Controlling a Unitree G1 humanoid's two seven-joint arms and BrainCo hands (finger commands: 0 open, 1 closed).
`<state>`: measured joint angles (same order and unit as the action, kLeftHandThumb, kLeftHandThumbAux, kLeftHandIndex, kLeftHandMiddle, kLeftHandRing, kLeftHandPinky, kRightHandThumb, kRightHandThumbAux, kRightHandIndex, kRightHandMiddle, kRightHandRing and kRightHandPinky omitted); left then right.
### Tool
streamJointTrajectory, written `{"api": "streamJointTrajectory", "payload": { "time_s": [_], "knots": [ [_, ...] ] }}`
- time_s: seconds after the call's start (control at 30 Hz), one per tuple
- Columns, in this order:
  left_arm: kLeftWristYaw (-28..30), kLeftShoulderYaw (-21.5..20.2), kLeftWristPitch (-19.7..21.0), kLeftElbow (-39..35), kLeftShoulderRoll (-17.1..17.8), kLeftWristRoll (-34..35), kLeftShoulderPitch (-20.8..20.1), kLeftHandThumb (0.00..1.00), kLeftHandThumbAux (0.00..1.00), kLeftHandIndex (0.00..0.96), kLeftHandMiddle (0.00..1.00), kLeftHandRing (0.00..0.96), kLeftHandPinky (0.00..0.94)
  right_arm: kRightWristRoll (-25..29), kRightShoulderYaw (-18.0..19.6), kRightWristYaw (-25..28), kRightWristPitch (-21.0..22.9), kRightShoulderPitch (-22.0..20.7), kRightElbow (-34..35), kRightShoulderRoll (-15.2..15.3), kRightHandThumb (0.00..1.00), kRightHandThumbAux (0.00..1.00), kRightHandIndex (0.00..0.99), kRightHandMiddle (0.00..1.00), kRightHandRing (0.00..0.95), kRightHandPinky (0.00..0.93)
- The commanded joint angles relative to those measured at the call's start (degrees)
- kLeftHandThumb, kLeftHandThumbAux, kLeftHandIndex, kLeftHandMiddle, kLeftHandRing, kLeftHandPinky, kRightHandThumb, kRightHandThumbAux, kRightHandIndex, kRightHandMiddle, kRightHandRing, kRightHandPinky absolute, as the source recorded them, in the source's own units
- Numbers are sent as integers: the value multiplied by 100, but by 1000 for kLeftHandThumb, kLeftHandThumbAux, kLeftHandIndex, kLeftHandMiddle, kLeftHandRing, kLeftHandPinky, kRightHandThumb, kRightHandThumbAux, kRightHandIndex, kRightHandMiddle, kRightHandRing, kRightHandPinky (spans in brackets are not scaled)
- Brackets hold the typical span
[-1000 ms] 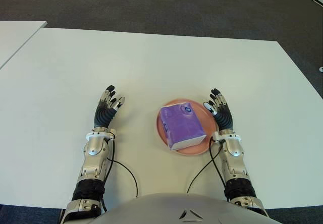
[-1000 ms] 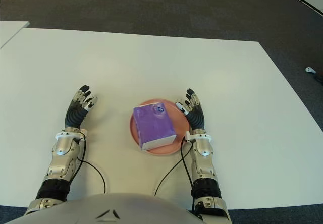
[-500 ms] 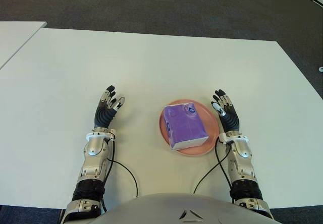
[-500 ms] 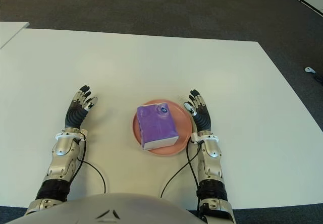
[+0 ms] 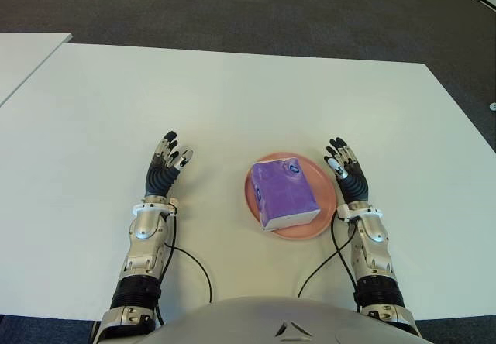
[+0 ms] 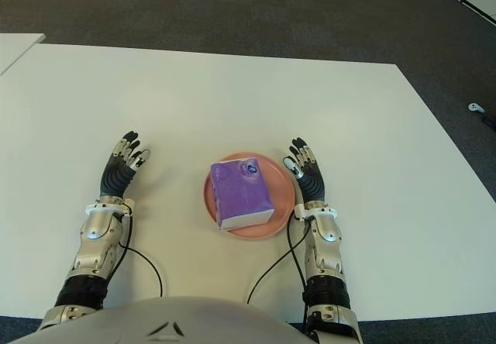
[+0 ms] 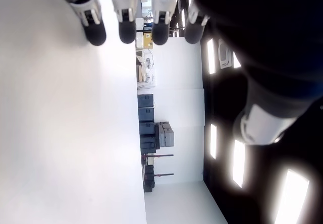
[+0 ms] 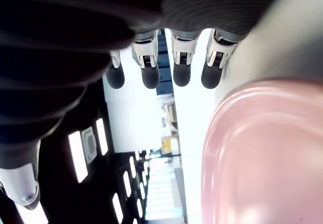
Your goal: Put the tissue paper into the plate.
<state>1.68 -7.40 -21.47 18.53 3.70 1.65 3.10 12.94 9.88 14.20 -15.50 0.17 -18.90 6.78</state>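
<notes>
A purple tissue pack lies on the pink plate near the table's front edge, filling most of it. My right hand is just right of the plate, fingers straight and spread, holding nothing; its wrist view shows the fingertips above the plate's rim. My left hand shows open to the left of the plate, well apart from it, with straight fingers over the bare white table.
The white table stretches far behind and to both sides of the plate. A second white table's corner sits at the far left. Dark carpet lies beyond. Black cables run from both wrists.
My right hand drew back to the right, away from the tissue pack, and has been still for the last half second. The plate and pack shifted slightly right. Left hand unchanged.
</notes>
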Motion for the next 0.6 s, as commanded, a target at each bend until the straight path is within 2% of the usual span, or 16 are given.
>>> {"api": "streamJointTrajectory", "payload": {
  "time_s": [0.03,0.6],
  "knots": [
    [33,51,60,111,22,-26,42,0,574,13,5,0,0,9,-22,5,349,224,-271,-59,0,581,0,0,0,0],
    [13,44,57,195,27,-36,-16,0,574,14,10,0,0,-5,-10,70,214,187,-469,-79,0,576,0,0,0,0]
  ]
}}
